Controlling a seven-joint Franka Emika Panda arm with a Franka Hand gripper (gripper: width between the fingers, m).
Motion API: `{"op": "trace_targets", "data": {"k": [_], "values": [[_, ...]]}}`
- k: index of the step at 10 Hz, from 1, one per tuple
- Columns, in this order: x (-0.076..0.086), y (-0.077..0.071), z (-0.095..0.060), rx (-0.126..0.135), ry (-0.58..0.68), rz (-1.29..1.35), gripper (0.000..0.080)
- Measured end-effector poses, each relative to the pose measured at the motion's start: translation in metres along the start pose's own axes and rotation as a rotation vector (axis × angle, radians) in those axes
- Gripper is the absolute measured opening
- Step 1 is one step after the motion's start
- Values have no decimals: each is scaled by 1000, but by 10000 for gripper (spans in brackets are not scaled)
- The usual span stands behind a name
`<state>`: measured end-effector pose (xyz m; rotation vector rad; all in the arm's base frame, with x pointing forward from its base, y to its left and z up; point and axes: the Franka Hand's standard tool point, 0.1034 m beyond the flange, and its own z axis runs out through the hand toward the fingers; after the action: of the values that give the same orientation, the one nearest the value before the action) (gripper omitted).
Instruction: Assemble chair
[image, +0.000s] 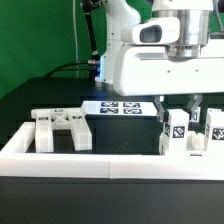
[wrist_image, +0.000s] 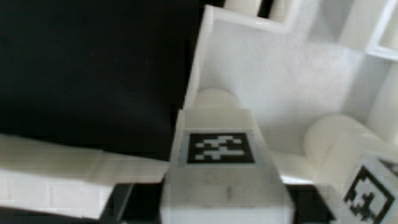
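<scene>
My two-finger gripper (image: 180, 106) pinches a small matte-white tagged plastic chair block (image: 177, 131) at the exterior view's right, just behind the long low white border wall (image: 90, 160); a second tagged white block (image: 214, 130) stands beside it. The white X-braced chair panel (image: 62, 128) lies well apart, at that view's left.

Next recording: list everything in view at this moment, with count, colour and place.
X-braced panel: one, white, on the table toward the exterior view's left.
tagged block: one, white with a black-and-white tag, toward the exterior view's right, between the fingers.
second tagged block: one, white, beside the first, further right.
marker board: one, white, flat mid-table.
border wall: one, white, along the front.
table: one, black.
backdrop: one, green, behind.
robot arm: one, white, above the blocks.
fingers: two, dark, either side of the tagged block.
</scene>
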<state>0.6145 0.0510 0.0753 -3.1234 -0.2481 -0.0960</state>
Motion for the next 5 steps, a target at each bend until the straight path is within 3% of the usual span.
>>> {"op": "trace_targets", "data": {"k": [5], "values": [[1,-3,1,-1,0,618,291]]}}
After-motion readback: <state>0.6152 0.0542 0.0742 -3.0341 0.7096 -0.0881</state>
